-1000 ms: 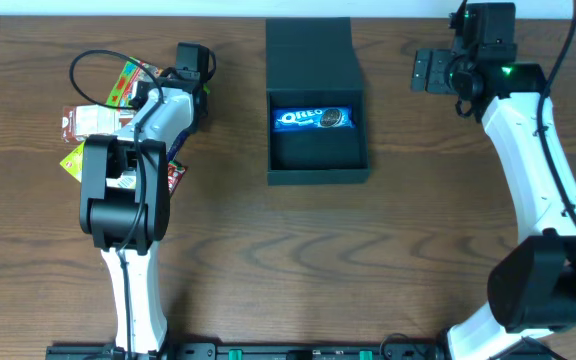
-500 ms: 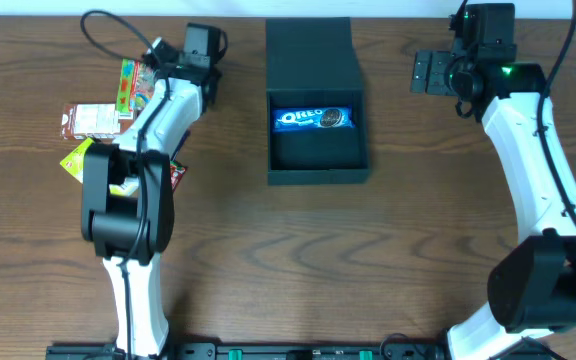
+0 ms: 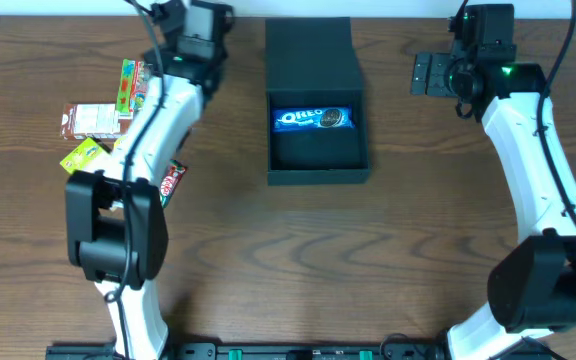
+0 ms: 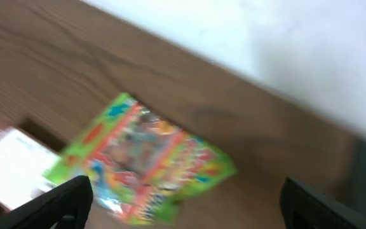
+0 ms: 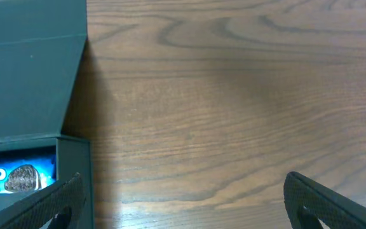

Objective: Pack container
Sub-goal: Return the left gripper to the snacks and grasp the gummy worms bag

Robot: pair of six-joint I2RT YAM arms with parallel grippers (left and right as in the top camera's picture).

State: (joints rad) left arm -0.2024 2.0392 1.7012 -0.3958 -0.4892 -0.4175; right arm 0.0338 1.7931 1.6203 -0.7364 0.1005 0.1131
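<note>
Your container (image 3: pixel 317 176) runs top to bottom in the frame, flap (image 3: pixel 309 55) toward the top edge. Left gripper (image 4: pixel 183 208) and right gripper (image 5: pixel 183 205) are spread wide, both empty.

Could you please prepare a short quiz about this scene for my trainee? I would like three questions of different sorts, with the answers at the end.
1. True or false: the blue Oreo biscuit packet lies inside the dark teal-green rectangular matte box.
2. How is the right end effector? A: open and empty. B: shut on the Oreo packet. C: shut on the box lid.
3. Fill the gap: the bright green multicoloured plastic snack packet lies on the table on the robot's ___ side of the box.

Key: 1 true; 2 A; 3 left.
</note>
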